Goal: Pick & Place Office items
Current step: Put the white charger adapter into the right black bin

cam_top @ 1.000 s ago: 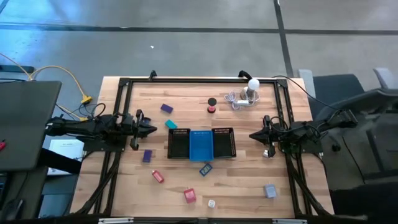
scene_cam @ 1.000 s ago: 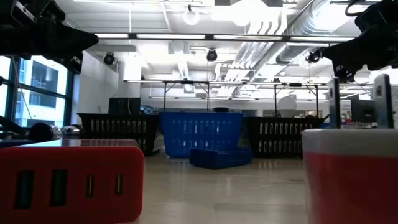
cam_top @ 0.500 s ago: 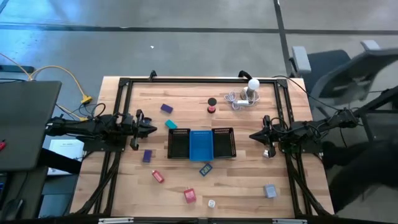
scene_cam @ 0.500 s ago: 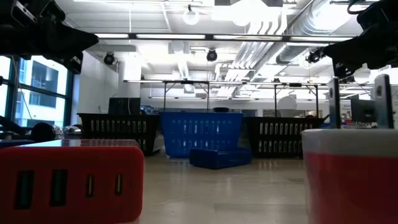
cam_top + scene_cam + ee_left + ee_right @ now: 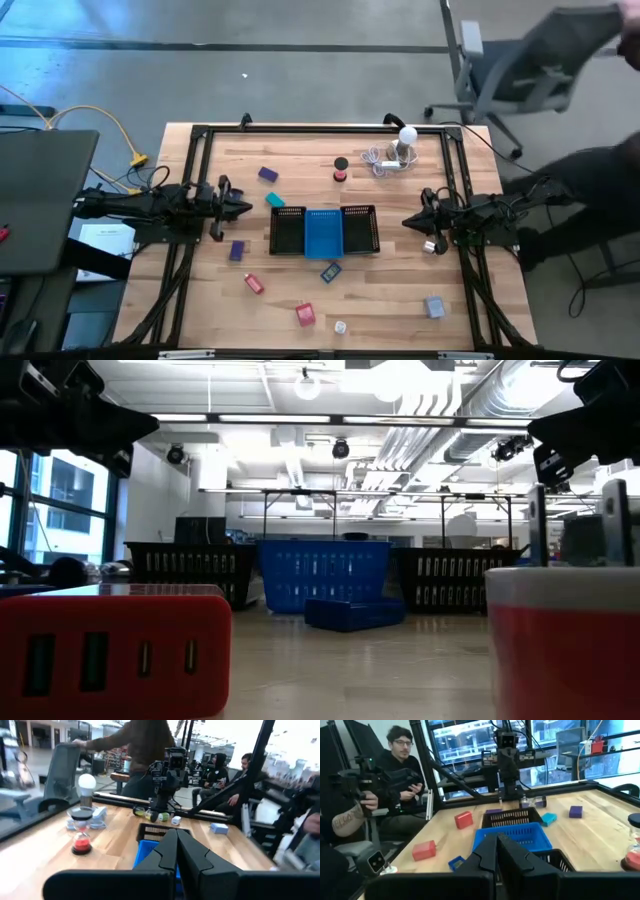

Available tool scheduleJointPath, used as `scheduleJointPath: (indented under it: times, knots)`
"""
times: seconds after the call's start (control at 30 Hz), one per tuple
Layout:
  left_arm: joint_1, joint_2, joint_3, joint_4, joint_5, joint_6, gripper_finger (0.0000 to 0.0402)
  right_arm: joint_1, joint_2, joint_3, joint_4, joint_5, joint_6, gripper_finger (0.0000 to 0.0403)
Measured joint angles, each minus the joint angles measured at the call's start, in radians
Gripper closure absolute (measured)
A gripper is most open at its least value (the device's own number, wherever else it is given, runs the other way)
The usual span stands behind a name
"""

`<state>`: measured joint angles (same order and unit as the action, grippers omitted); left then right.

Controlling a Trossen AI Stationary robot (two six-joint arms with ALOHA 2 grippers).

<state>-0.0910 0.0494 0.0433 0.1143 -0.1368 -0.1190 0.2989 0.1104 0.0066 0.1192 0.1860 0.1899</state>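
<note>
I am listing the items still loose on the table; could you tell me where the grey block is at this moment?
In the high view the grey block lies near the table's front right corner, right of the small white piece and well clear of the blue tray.

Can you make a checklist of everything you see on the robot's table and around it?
Surface: wooden table, inside a black frame.
Job's things: purple blocks, teal block, red blocks, blue block, grey block, red sand timer, all loose on the table.
Clutter: white bulb with coiled cable; two black mesh trays, blue tray.
Grippers: left gripper and right gripper shut, empty, either side of the trays.
Cables: yellow cable off the table's left.
Surroundings: office chair; people seated nearby.
</note>
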Motion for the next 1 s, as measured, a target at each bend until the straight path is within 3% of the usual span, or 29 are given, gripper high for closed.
scheduleJointPath:
  times: [0.1, 0.33, 0.47, 0.73, 0.87, 1.0]
  knots:
    - [0.000, 0.000, 0.000, 0.000, 0.000, 0.085, 0.0401, 0.000, 0.000, 0.000, -0.002, -0.007, 0.007, 0.0401]
    - [0.000, 0.000, 0.000, 0.000, 0.000, 0.065, 0.0401, 0.000, 0.000, 0.000, -0.002, -0.001, 0.020, 0.0401]
    - [0.000, 0.000, 0.000, 0.000, 0.000, 0.062, 0.0401, 0.000, 0.000, 0.000, 0.001, 0.091, 0.050, 0.0387]
    - [0.000, 0.000, 0.000, 0.000, 0.001, 0.061, 0.0401, 0.000, 0.016, 0.023, -0.006, 0.154, 0.016, 0.0270]
    - [0.000, 0.000, 0.000, 0.000, 0.001, 0.059, 0.0401, 0.000, 0.061, 0.050, -0.007, 0.160, -0.013, 0.0202]
    - [0.000, 0.000, 0.000, -0.001, 0.001, 0.051, 0.0401, 0.000, 0.149, 0.113, -0.005, 0.225, -0.031, 0.0158]
